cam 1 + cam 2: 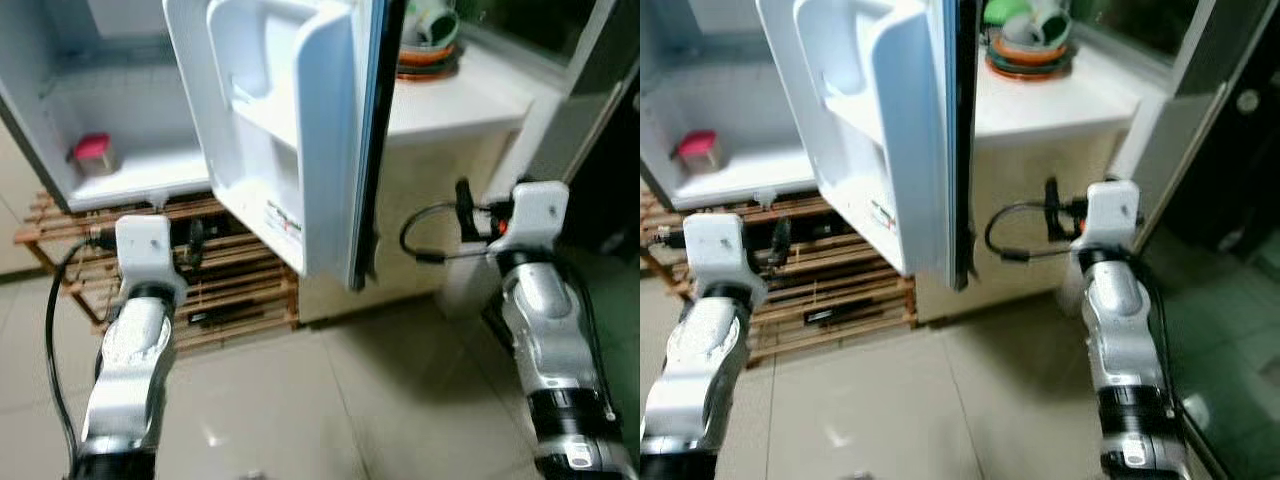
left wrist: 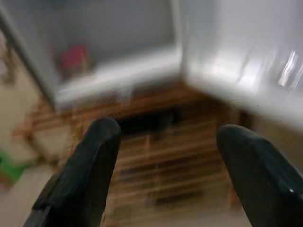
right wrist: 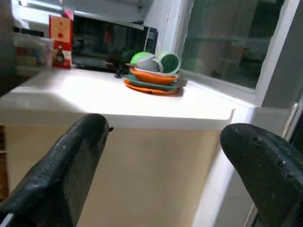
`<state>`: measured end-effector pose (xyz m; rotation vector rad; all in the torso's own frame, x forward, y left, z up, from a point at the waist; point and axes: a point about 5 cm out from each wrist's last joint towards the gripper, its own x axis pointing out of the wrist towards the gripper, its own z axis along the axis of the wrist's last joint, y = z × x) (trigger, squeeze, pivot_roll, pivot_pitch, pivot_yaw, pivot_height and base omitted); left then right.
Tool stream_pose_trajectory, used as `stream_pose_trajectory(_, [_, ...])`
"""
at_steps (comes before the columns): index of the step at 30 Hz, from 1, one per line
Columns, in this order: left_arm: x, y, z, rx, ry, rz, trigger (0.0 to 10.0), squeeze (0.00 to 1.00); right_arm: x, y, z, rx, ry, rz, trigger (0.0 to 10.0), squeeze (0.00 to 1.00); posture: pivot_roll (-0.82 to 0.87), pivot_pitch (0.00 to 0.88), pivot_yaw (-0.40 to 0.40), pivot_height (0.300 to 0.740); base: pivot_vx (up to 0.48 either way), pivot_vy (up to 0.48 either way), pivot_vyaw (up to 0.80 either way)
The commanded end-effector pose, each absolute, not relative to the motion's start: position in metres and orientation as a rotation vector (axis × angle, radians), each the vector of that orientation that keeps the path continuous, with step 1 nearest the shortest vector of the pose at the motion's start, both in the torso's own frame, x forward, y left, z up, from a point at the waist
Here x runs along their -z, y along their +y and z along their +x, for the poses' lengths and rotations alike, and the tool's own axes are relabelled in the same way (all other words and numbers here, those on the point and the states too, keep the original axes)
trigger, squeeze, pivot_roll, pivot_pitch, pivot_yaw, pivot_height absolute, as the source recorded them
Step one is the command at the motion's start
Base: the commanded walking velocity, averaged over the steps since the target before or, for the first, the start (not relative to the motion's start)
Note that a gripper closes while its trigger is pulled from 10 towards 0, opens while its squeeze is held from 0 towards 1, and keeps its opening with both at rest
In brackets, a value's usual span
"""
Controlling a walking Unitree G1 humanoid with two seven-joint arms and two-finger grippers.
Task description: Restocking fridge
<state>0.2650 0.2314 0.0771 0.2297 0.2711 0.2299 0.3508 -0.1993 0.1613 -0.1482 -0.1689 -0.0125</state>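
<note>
Fridge [image 1: 120, 110] stands on a wooden slat rack [image 1: 230, 290] ahead of you, door [image 1: 300, 130] swung wide for loading, one red container [image 1: 92, 153] inside, while your left gripper [image 2: 165, 161] and right gripper [image 3: 161, 156] hover spread and empty, nothing to stock yet.

Fridge door [image 1: 880, 130] is swung wide open at 12 o'clock, with a red tub [image 1: 698, 150] inside at 10. Both arms are held out forward; stacked dishes [image 1: 1028, 45] sit on the counter [image 1: 1060, 100] at 1.

Silver arms [image 1: 130, 360], white wrists, black cables [image 1: 430, 235].
</note>
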Motion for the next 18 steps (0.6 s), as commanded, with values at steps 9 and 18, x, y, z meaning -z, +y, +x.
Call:
stream_pose_trajectory(9, [0.005, 0.245, 0.225, -0.173, 0.643, 0.326, 10.0, 0.0, -0.165, -0.174, 0.385, -0.032, -0.13, -0.173, 10.0, 0.09, 0.08, 0.118, -0.045, 0.74, 0.0, 0.0, 0.0])
stream_pose_trajectory(18, [0.056, 0.258, 0.172, -0.101, 0.98, 0.445, 10.0, 0.0, -0.177, -0.137, 0.392, -0.126, -0.186, -0.113, 10.0, 0.09, 0.04, 0.228, -0.059, 0.74, 0.0, 0.0, 0.0])
